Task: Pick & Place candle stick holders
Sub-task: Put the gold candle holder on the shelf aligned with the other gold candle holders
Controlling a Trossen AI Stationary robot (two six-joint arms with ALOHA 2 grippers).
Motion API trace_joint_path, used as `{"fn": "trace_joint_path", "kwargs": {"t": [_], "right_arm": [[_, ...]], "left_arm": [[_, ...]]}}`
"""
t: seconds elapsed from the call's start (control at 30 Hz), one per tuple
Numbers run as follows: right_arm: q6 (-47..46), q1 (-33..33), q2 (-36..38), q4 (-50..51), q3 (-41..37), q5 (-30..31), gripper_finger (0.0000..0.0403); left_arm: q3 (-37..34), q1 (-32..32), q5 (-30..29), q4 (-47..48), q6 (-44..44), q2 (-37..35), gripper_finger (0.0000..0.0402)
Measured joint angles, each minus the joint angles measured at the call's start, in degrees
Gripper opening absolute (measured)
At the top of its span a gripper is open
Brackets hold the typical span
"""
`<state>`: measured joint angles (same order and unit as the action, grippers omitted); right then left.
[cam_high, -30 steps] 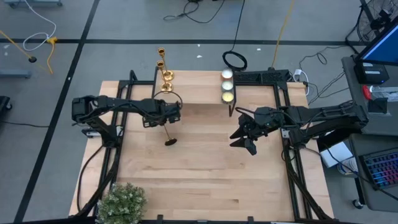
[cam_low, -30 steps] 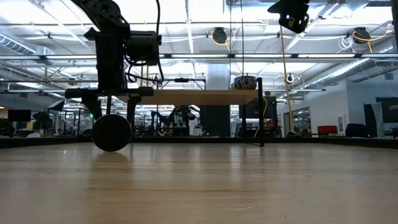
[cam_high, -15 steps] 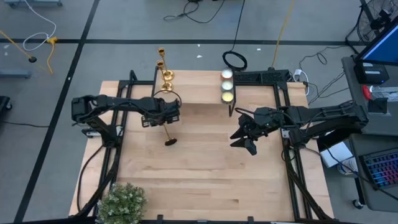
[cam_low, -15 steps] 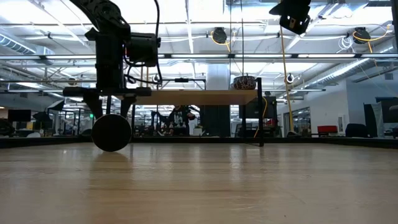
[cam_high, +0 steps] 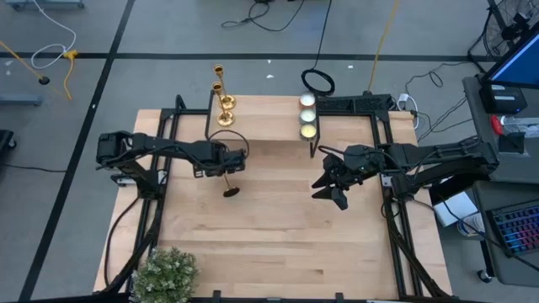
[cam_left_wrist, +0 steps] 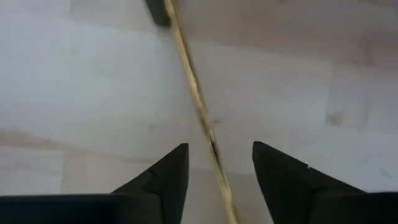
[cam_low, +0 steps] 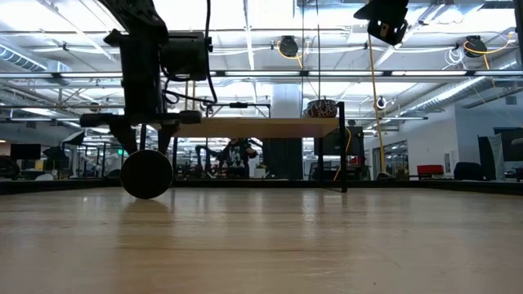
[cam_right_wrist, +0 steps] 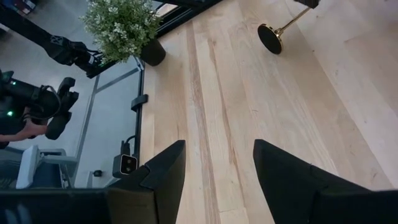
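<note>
Between the left pincer (cam_left_wrist: 214, 171) fingers, gold candlestick (cam_left_wrist: 198, 102) stem, half-closed, grip unclear

Most of the wooden table (cam_high: 278, 244) is lying bare, so its middle and near half are offering open passage. The left gripper (cam_high: 238, 162) is sitting over a tipped-over candle stick holder (cam_high: 229, 183), blocking the left-centre, its stem running between the fingers. Two gold candle stick holders (cam_high: 222, 94) are crowding the far edge, with glowing candles (cam_high: 308, 116) near them. The right gripper (cam_high: 330, 187) is hanging over the right-centre, and a potted plant (cam_high: 164, 273) is occupying the near left corner.
</note>
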<state>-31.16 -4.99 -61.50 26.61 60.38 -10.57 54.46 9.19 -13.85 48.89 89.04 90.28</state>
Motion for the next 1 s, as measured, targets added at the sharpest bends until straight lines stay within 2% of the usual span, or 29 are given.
{"fn": "trace_joint_path", "kwargs": {"t": [0.23, 0.4, 0.67, 0.83, 1.0], "right_arm": [[-0.7, 0.0, 0.0, 0.0, 0.0, 0.0, 0.0185], [-0.7, 0.0, 0.0, -0.2, 0.0, 0.0, 0.0184], [-1.2, 0.0, 0.0, -0.2, 0.0, 0.0, 0.0183], [-1.2, 0.0, 0.0, -0.2, 0.0, 0.0, 0.0182], [-1.4, 0.0, 0.0, -0.1, 0.0, 0.0, 0.0182]], "left_arm": [[0.0, -2.4, 0.4, 0.0, 1.9, 0.2, 0.0252], [0.0, -4.2, 1.2, -0.4, 4.2, 0.5, 0.0274], [0.0, -5.7, 0.8, -1.0, 5.7, 0.9, 0.0240], [0.1, -6.5, 2.9, -3.9, 5.5, 4.2, 0.0217], [0.0, -8.4, 4.7, -7.9, 6.8, 8.1, 0.0212]]}}
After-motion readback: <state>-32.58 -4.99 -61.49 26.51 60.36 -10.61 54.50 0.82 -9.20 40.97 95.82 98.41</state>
